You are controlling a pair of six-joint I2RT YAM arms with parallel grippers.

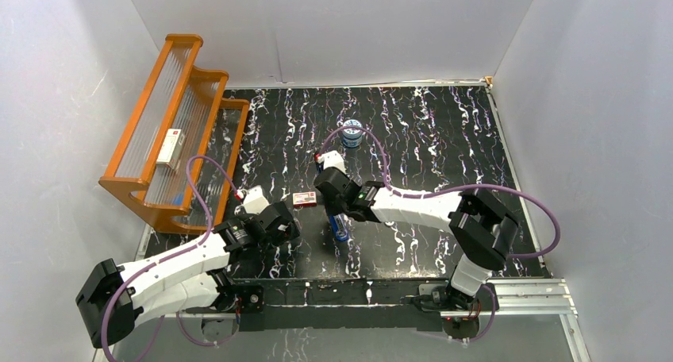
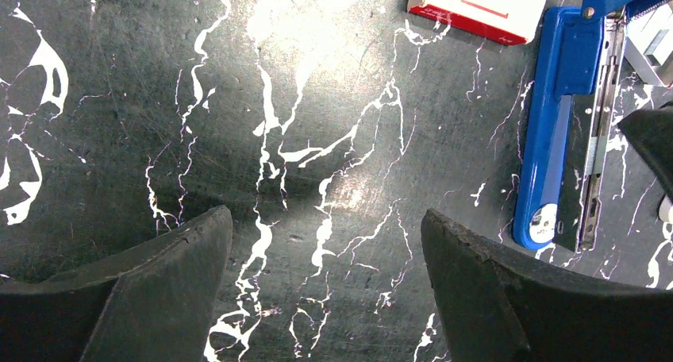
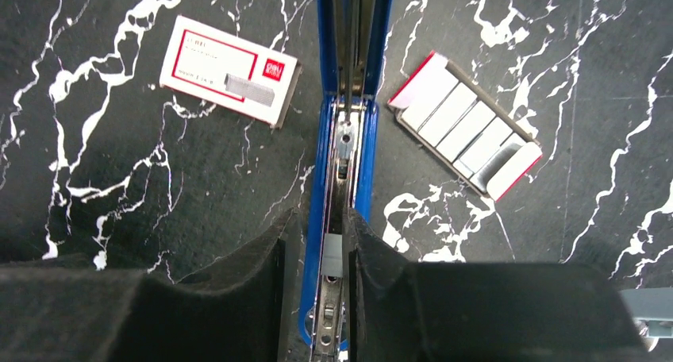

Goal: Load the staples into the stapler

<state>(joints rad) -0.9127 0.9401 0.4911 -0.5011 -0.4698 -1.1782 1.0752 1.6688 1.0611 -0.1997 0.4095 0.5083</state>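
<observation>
Right claw (image 3: 321,219) opens, empty, above what looks like a grey staple strip (image 3: 332,255) in the open stapler (image 3: 361,163), strip parallel to its rail; left claw (image 2: 324,215) spread, farther off.

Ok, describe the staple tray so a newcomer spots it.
Find the opened blue stapler mid-table; the staple tray lies right of it in the right wrist view. Unlike the red-framed white box on the stapler's other side, it shows silvery strips.
</observation>
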